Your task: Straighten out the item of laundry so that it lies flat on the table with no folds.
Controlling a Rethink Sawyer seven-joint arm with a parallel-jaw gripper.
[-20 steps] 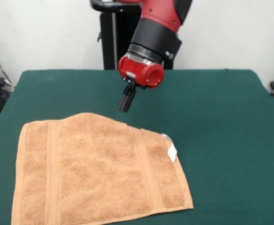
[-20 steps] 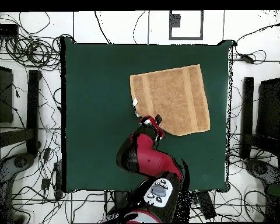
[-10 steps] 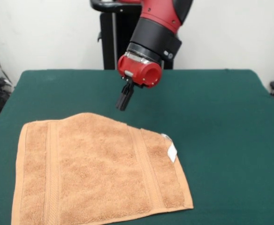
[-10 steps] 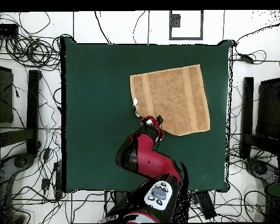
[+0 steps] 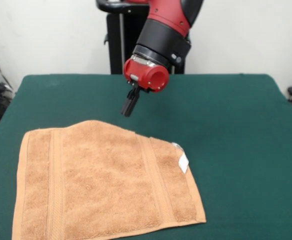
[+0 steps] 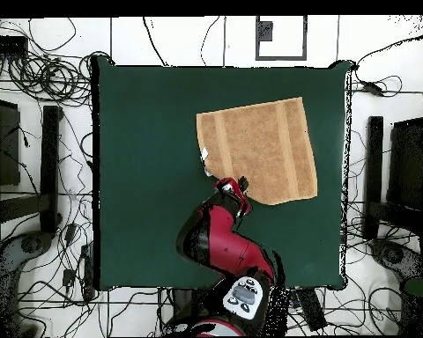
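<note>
1. The towel (image 5: 106,182) is seen spread over the near part of the table (image 5: 236,125), lying mostly flat with its band stripes running straight.
2. One fault is left: the far edge is not straight but rises to a blunt peak and then slants down toward the corner bearing the white tag (image 5: 183,162), where a small part appears turned under or bunched.
3. The task is therefore judged nearly done; what is left is the drawing out of that tagged corner so that a square outline is given.
4. The gripper (image 5: 129,105) is held in the air above bare table, just beyond the towel's far edge, touching nothing.
5. Its fingers appear pressed together into one dark point, with nothing pinched between them.
6. In the overhead view the gripper (image 6: 232,187) is placed beside the slanted edge of the towel (image 6: 259,150), near the tag.
</note>
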